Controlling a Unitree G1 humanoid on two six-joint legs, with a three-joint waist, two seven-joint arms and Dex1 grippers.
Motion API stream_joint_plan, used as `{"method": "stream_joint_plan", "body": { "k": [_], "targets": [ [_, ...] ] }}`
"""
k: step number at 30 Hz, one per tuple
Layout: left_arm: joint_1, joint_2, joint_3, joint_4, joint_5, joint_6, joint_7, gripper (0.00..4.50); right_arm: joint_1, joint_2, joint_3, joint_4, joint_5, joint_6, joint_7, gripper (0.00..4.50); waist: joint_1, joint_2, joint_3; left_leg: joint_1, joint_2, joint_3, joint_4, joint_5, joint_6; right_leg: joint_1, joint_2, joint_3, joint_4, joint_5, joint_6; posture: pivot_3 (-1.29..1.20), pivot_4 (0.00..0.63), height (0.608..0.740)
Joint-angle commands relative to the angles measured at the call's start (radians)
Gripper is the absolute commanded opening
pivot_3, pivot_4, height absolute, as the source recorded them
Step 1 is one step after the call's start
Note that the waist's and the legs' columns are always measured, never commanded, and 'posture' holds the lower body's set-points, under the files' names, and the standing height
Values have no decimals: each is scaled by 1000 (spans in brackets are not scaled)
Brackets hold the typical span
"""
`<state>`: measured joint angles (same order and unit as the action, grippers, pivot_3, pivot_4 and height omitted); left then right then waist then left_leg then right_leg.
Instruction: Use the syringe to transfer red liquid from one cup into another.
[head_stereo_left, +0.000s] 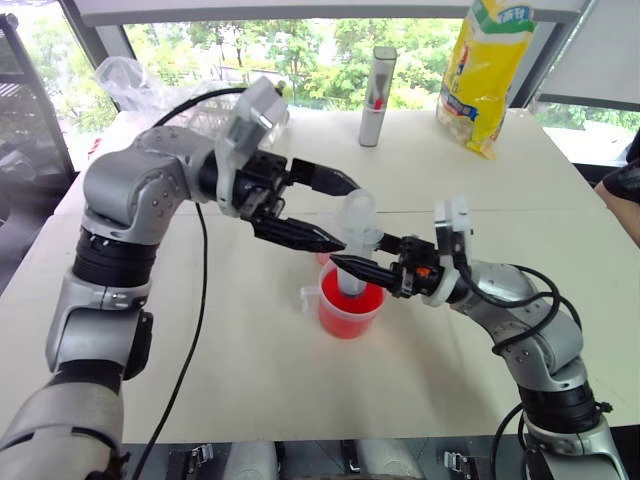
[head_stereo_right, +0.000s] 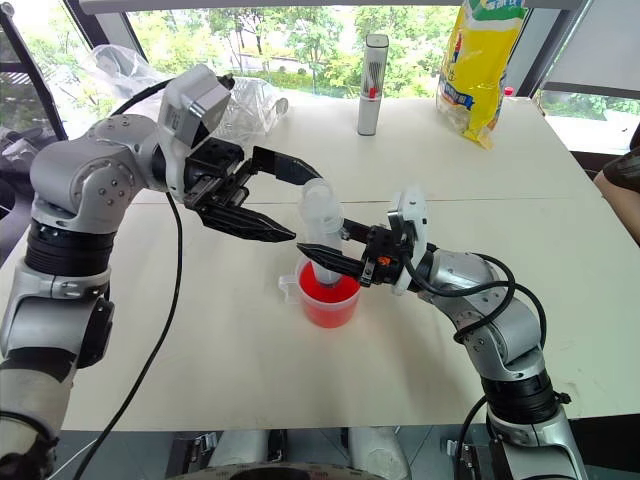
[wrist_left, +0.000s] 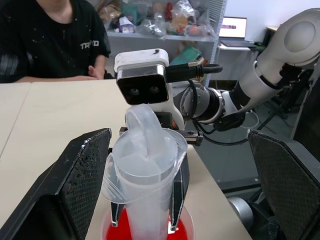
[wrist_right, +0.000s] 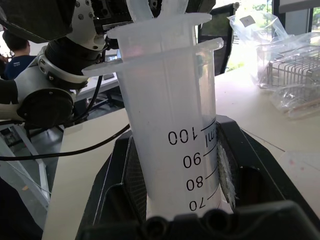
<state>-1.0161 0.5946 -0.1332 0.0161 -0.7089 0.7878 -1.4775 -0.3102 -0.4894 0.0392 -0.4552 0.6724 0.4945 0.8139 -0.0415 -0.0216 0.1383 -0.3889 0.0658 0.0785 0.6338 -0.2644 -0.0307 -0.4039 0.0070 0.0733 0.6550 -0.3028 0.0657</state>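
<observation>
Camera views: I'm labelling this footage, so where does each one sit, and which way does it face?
Head stereo pair: looks forward and down over both arms at the white table; right gripper holds the clear plastic syringe upright in the handled clear cup of red liquid.
Left wrist: looks along the open left gripper at the syringe's plunger top, a seated person behind.
Right wrist: looks closely at the syringe barrel between its own fingers.
Shared: the syringe.
</observation>
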Motion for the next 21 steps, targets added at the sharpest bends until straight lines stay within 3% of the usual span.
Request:
{"method": "stream_joint_plan", "body": {
  "k": [1,11,14,21],
  "targets": [
    [-3,9,7,-37,-18,13,-14,4500,-3,3,0,-26,2,-18,9,1505,0,0,0,0,0,0,0,0,0,0,0,0,0,0,0,0,150,740],
    [0,2,-18,-46,-9,13,-50,4500,-6,-2,8,-24,-8,-20,16,1505,0,0,0,0,0,0,0,0,0,0,0,0,0,0,0,0,150,740],
    [-2,-7,-37,-36,-1,6,-68,3718,-7,-1,9,-25,-9,-18,16,1505,1,0,0,0,0,0,0,0,0,0,0,0,0,0,0,0,150,740],
    [-4,-19,-60,-18,13,-7,-90,227,-6,0,8,-25,-17,-20,22,1505,0,0,0,0,0,0,0,0,0,0,0,0,0,0,0,0,150,740]
  ]
}}
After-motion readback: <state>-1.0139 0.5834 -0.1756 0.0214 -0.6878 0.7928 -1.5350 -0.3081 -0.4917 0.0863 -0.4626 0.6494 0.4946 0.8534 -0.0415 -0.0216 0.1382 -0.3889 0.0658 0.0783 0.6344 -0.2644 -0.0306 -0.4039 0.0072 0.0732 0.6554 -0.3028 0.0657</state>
